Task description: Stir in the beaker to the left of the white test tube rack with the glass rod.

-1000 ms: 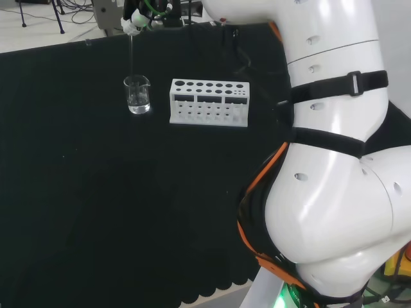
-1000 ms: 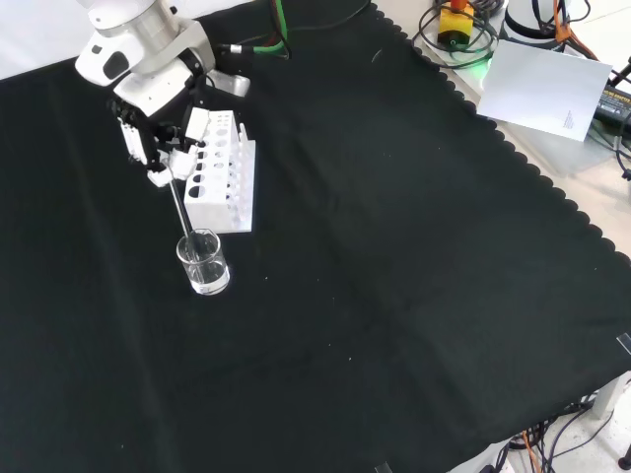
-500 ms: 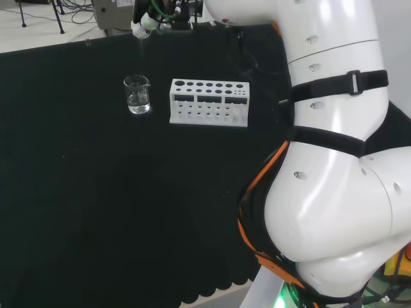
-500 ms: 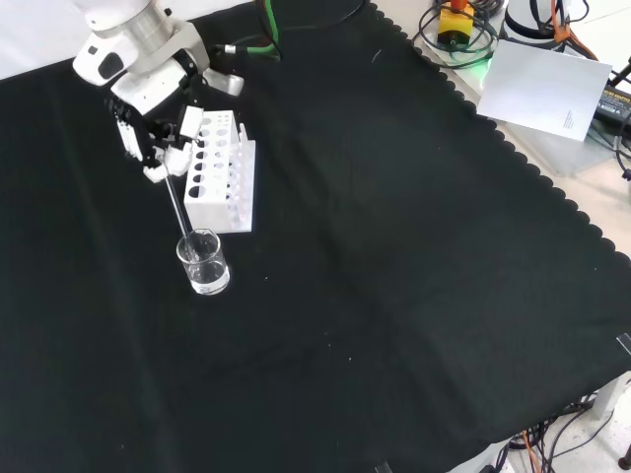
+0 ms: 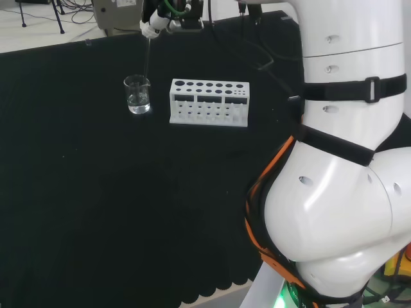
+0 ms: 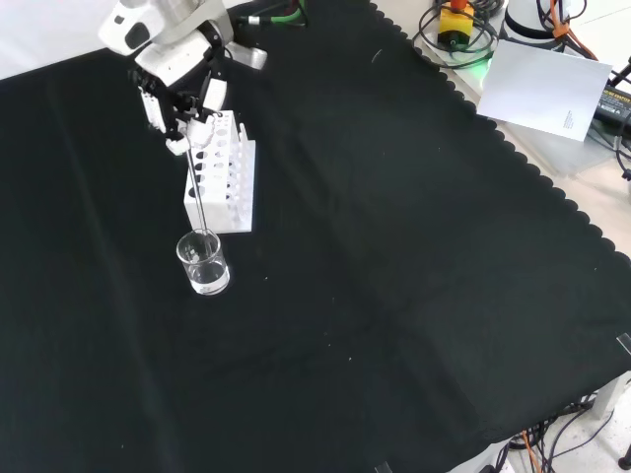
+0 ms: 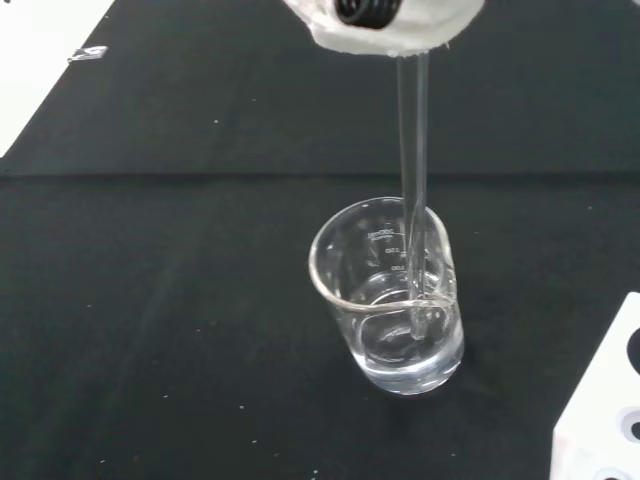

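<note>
Glass rod [image 7: 412,190] drops from the hand [image 6: 182,94] into the beaker [image 7: 390,300], its lower end down near the bottom on the side toward the rack. In the wrist view the tip blurs into the clear liquid and the beaker's glass wall, so I cannot tell whether it touches the bottom. In the front view the rod [image 6: 198,197] shows as a thin line slanting down from the hand to the beaker [image 6: 203,262]; in the head view the rod [image 5: 146,58] is faint. The hand's fingers are curled round the rod's upper end, which is hidden inside them. In the head view the hand [image 5: 157,19] is cut off at the top edge. The beaker [image 5: 137,94] stands on the table [image 6: 414,246], just left of the white rack [image 5: 209,102] in the head view. In the wrist view one corner of the rack [image 7: 605,420] shows.
</note>
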### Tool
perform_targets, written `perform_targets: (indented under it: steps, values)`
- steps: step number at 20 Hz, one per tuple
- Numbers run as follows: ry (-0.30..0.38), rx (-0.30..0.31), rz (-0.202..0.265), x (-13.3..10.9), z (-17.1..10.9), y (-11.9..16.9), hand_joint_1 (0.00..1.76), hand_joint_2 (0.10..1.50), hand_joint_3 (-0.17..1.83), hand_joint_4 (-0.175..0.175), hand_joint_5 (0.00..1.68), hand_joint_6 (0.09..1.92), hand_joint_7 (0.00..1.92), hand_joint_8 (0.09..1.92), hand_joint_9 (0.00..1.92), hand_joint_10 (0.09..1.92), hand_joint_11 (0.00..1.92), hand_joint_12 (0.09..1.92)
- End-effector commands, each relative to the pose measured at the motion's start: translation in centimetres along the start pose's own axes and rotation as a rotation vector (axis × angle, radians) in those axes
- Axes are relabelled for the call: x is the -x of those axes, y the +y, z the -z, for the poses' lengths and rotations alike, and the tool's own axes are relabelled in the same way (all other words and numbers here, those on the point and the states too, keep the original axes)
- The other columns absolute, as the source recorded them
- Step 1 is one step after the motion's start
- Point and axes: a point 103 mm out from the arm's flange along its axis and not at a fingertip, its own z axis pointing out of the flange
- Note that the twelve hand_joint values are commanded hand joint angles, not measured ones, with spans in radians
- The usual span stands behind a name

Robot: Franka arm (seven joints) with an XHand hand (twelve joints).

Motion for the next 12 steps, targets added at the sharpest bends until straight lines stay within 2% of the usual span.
perform_targets:
  steps: [1, 12]
  values:
    - [-0.014, 0.024, 0.051, -3.03, 0.06, 0.32, 1.24, 1.03, -0.17, -0.175, 1.47, 0.17, 1.58, 0.92, 1.92, 0.43, 1.82, 0.8]
    - [-0.027, 0.022, 0.054, -3.83, -0.05, 0.62, 1.24, 1.03, -0.17, -0.175, 1.47, 0.16, 1.58, 0.92, 1.92, 0.43, 1.82, 0.81]
